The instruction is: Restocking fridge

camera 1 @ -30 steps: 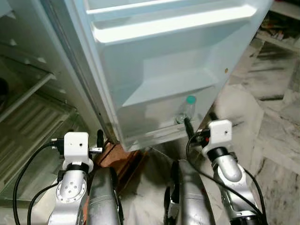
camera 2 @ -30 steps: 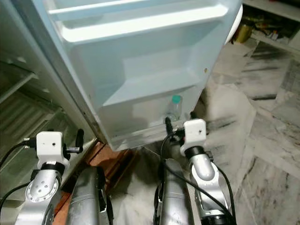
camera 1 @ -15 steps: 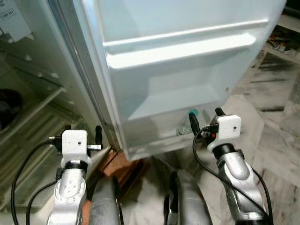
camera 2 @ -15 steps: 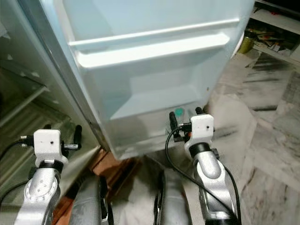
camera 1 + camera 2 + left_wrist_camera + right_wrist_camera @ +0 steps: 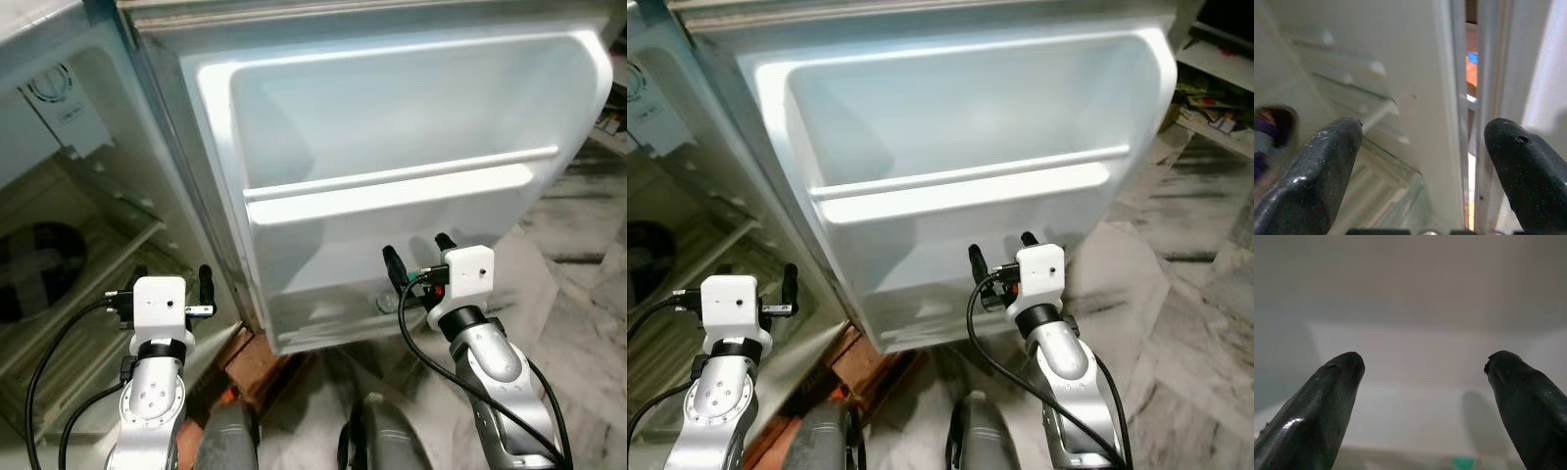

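The fridge door stands open in front of me, white, with a shelf rail across its middle. A clear bottle with a green cap stands in the lower door bin. My right gripper is open just in front of the door, its fingers above the bottle and empty. My left gripper is open too and points at the hinge side, where the door meets the fridge cabinet.
Inside the fridge on the left are glass shelves and a dark round object. An orange-brown base shows under the door. Marble floor lies to the right, with cluttered shelving beyond.
The camera has tilted up, so more of the door shows. My right gripper has risen from beside the bottle to above it. The left gripper has risen too.
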Robot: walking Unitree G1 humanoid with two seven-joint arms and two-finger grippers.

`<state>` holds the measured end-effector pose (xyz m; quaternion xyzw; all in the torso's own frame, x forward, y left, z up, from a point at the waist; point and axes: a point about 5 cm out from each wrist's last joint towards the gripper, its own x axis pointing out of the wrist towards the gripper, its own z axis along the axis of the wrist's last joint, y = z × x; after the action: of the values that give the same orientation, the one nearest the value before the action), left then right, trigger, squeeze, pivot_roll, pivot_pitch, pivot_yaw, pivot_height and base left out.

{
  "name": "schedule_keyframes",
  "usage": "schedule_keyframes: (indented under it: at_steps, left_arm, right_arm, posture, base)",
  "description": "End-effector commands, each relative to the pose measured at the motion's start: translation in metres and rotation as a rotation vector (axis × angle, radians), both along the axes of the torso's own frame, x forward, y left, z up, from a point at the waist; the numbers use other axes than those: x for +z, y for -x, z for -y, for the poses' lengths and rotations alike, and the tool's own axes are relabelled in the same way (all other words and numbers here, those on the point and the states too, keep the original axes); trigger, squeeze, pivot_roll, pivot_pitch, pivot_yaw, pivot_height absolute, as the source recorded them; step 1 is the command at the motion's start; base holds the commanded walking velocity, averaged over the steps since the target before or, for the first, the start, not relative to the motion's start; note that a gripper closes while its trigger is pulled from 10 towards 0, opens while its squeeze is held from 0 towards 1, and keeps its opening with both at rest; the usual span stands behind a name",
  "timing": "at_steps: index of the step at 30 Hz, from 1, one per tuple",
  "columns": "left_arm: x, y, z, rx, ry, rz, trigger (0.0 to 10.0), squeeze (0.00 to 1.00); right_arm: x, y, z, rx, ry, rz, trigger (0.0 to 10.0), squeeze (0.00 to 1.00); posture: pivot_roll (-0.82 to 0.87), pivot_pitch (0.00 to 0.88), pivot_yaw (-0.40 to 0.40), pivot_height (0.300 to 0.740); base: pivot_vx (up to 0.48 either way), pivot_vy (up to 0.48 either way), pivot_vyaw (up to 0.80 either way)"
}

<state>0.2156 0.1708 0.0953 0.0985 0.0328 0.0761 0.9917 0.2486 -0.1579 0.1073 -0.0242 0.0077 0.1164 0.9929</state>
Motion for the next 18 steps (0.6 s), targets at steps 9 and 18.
schedule_keyframes:
  at_steps: [9, 18]
  left_arm:
    - [-0.0042, -0.0004, 0.0013, 0.004, -0.016, -0.016, 10.0, 0.00]
    - [-0.0053, -0.0025, 0.0014, 0.003, -0.021, -0.024, 10.0, 0.00]
  right_arm:
    - [-0.0052, 0.0013, -0.0032, 0.033, 0.039, -0.033, 10.0, 0.00]
    - [-0.0058, 0.0001, -0.0074, 0.051, 0.042, -0.035, 10.0, 0.00]
  posture:
    - [0.11, 0.094, -0.034, 0.740]
    - [0.11, 0.092, -0.032, 0.740]
  base:
    - [0.000, 0.000, 0.00]
    - [0.000, -0.086, 0.00]
